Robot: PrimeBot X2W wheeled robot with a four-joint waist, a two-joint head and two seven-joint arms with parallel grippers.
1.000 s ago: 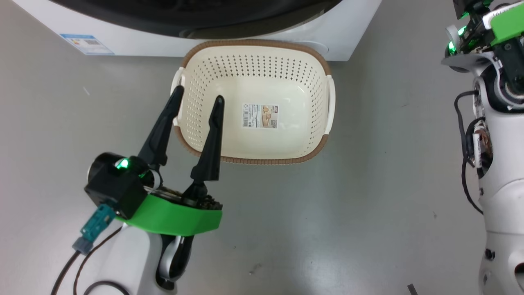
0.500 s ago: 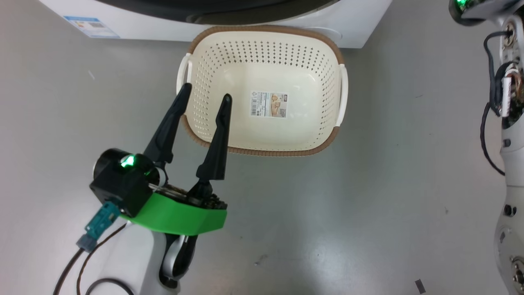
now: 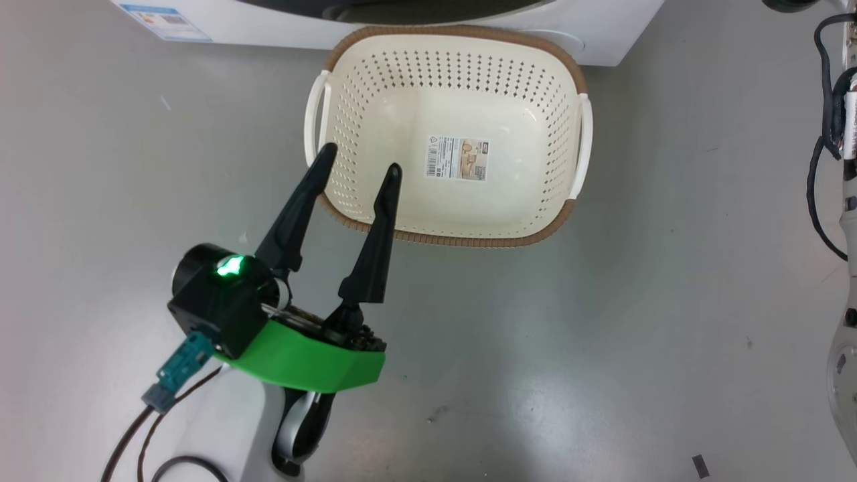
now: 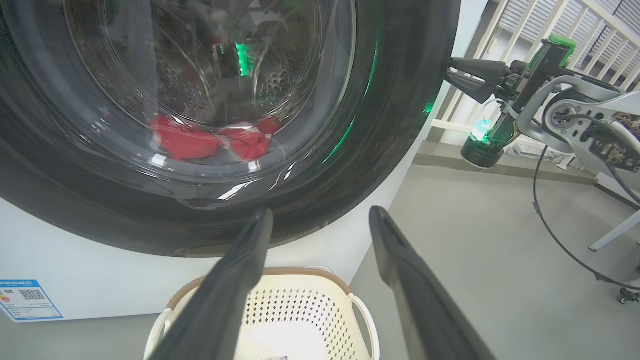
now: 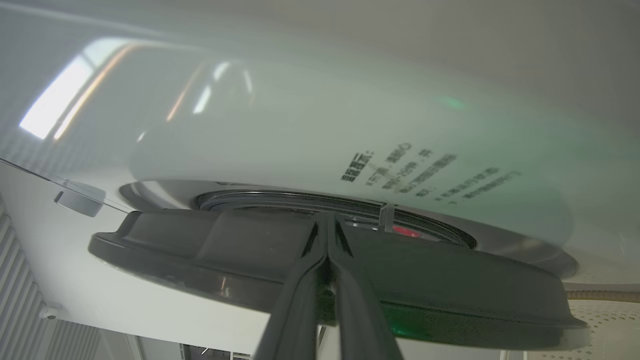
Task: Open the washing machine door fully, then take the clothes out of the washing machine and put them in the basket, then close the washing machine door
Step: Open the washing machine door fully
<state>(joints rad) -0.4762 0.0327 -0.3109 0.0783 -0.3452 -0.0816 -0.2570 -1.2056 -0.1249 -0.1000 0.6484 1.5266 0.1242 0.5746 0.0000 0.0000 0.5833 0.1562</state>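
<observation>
The washing machine door (image 4: 390,125), black-rimmed with a bulging glass window, faces the left wrist camera. Red clothes (image 4: 185,140) lie in the drum behind the glass. My right gripper (image 4: 449,68) is shut, its tips against the door's right edge. In the right wrist view that gripper (image 5: 327,220) points into a narrow gap between the door (image 5: 450,280) and the white washing machine (image 5: 300,140); a bit of red clothes (image 5: 405,231) shows there. The cream basket (image 3: 469,237) stands empty on the floor before the machine. My left gripper (image 3: 362,157) hangs open above its near-left corner, holding nothing.
Grey floor spreads around the basket on the left, right and near sides. A blue label (image 3: 164,13) marks the machine's lower front. My right arm's pale body (image 3: 847,335) with black cables runs along the right edge. White railings and a stand leg (image 4: 615,232) lie to the right of the machine.
The head camera has shifted, so the basket and machine sit further right and higher in the picture. My left gripper stays open by the basket's corner. The right arm's upper part has left the picture.
</observation>
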